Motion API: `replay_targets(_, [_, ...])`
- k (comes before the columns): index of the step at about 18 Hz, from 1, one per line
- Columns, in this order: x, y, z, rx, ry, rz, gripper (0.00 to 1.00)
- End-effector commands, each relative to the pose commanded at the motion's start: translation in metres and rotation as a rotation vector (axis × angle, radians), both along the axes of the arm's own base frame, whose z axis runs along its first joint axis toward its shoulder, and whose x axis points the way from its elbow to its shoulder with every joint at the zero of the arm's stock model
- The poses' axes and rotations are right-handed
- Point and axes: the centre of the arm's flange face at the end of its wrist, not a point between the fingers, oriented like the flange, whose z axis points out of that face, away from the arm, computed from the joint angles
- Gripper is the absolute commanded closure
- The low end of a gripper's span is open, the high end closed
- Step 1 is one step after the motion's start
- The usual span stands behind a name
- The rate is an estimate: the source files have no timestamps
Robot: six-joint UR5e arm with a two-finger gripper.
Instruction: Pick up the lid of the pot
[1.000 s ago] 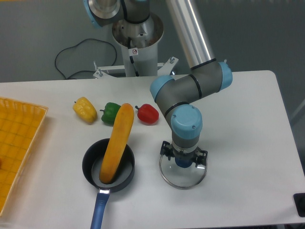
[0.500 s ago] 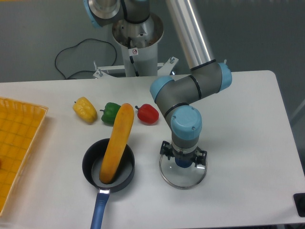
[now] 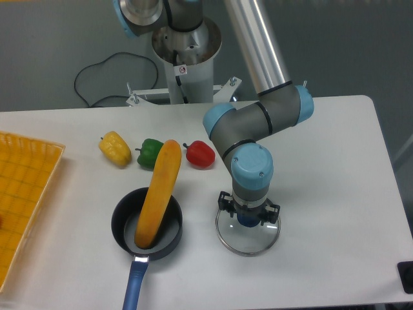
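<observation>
We think of the whole picture as a clock face, and the pot lid (image 3: pixel 247 240) is at 5 o'clock from its middle. It lies on the table (image 3: pixel 342 226). It is see-through, with a shiny rim and a blue knob (image 3: pixel 248 220). The claw (image 3: pixel 247 208) is right there at the lid. It is open, and its two fingers are apart with the knob between them. We can't tell if a finger touches the knob.

Now we put the clock on the lid. The black pot (image 3: pixel 173 236) is at 9 o'clock, and its blue handle (image 3: pixel 135 282) points to 6 o'clock. A long orange thing (image 3: pixel 159 194) leans in the pot, its top toward between 12 and 1. We see a red pepper (image 3: pixel 201 155) at 11 o'clock. A green pepper (image 3: pixel 149 153) and a yellow toy veggie (image 3: pixel 115 149) are at 10.
</observation>
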Motion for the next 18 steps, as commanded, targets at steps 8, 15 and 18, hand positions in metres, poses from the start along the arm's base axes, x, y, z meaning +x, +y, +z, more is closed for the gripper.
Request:
replay_targets(8, [0.000,0.000,0.000,0.000,0.000,-0.002,0.36])
replay_targets(15, [-0.002,0.001,0.005,0.004,0.005,-0.003,0.40])
replay_targets(18, [-0.004,0.001,0.013,0.007,0.010,-0.005,0.40])
